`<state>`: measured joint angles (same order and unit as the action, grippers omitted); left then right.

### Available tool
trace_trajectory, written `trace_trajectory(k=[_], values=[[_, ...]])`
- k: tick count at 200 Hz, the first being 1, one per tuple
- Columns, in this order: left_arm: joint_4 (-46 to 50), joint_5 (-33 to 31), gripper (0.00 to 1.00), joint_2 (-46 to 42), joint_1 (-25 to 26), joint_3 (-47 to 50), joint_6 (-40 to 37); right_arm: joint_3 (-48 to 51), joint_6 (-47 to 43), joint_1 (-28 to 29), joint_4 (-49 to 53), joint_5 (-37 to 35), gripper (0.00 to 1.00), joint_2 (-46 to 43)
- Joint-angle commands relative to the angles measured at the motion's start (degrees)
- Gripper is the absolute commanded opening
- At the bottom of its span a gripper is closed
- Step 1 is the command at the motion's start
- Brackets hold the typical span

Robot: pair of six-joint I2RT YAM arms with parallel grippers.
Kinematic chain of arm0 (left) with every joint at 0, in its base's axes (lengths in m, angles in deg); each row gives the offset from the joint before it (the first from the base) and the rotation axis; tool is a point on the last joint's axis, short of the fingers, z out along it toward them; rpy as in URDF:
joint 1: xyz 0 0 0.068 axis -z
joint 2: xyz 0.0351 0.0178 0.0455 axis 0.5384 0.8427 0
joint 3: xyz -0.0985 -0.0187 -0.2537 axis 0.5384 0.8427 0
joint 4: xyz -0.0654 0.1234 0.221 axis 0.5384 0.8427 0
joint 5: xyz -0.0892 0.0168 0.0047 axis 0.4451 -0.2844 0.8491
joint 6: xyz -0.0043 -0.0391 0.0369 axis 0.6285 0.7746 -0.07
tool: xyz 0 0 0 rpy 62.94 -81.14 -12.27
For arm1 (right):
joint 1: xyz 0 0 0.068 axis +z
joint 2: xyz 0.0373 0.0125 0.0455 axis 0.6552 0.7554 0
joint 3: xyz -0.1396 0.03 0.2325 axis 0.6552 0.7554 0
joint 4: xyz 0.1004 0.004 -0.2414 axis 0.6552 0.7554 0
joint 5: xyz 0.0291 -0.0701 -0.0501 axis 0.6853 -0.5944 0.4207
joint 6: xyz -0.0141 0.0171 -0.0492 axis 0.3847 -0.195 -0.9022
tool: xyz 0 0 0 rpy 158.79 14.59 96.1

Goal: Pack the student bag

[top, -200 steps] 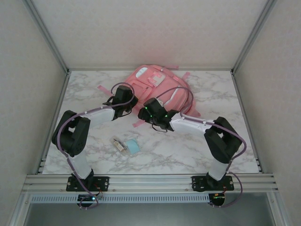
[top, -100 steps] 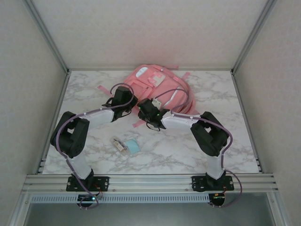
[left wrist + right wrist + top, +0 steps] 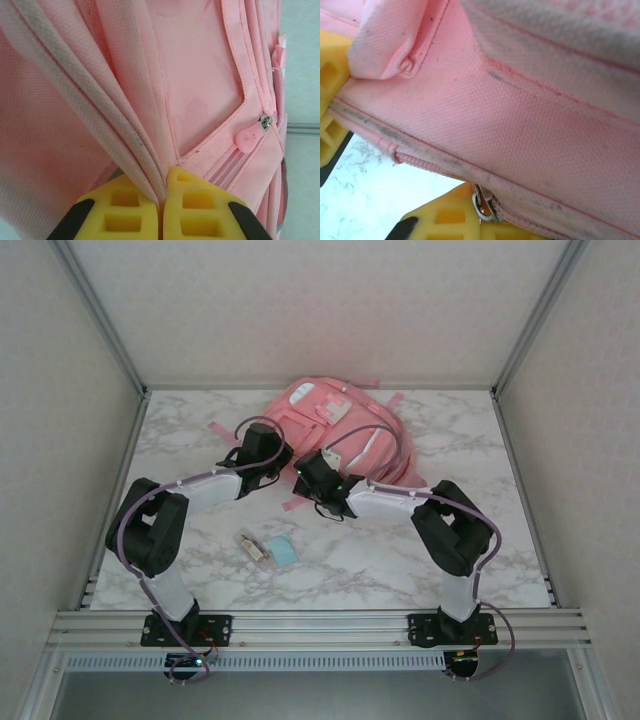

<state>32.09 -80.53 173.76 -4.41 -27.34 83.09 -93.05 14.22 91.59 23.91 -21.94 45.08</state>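
Observation:
The student bag (image 3: pixel 340 425) lies at the back middle of the marble table, pink with white trim. My left gripper (image 3: pixel 280 457) is at its near-left side. In the left wrist view it (image 3: pixel 162 202) is shut on a fold of the bag (image 3: pixel 200 75) edged with grey piping. A pink zip tab (image 3: pixel 248 137) hangs to the right of that. My right gripper (image 3: pixel 308 480) is at the bag's near edge. In the right wrist view it (image 3: pixel 487 212) is shut on a metal zip pull (image 3: pixel 484 204) under the bag's seam (image 3: pixel 520 100).
A small light-blue item (image 3: pixel 284 550) and a small clear tube (image 3: pixel 256 547) lie on the table in front of the arms. Pink straps (image 3: pixel 292 504) trail off the bag. Another yellow pad (image 3: pixel 330 100) shows at the left edge of the right wrist view.
My right gripper has moved left to the bag's near edge and closed on the zip pull, its elbow folding in. The left gripper has kept its hold.

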Motion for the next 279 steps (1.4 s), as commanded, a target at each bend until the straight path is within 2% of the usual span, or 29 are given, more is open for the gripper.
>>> trace_trajectory(k=[1,61,110,144,155,186,216,279], values=[[1.96,4.68,0.0,-3.14,-0.61,-0.45,-3.43,2.34,-7.06,-1.18,4.31,-0.78,0.0,-3.44],[5.7,5.08,0.0,-1.37,-3.88,-4.93,-9.05,5.35,-19.26,-2.28,21.33,4.81,0.0,-10.31],[5.66,6.86,0.0,0.71,-5.0,-7.33,-9.9,10.15,-24.05,-5.01,28.19,6.83,0.0,-17.79],[6.9,10.0,0.0,2.08,-5.28,-9.8,-10.82,9.63,-25.52,-6.97,30.27,7.03,0.0,-20.5],[6.3,11.13,0.0,2.18,-5.13,-9.5,-9.67,8.79,-23.84,-6.97,29.2,8.75,0.0,-20.83],[3.31,11.3,0.0,0.23,-3.94,-6.24,-5.98,8.16,-15.73,-5.13,19.12,14.38,0.27,-20.36],[2.07,9.37,0.0,-2.16,-2.29,-4.14,-3.85,5.87,-9.71,-1.71,10.25,14.61,0.33,-16.54],[-0.61,8.52,0.0,-5.1,0.0,-1.38,-0.3,1.23,-2.15,-1.01,4.04,7.62,0.43,-7.48]])
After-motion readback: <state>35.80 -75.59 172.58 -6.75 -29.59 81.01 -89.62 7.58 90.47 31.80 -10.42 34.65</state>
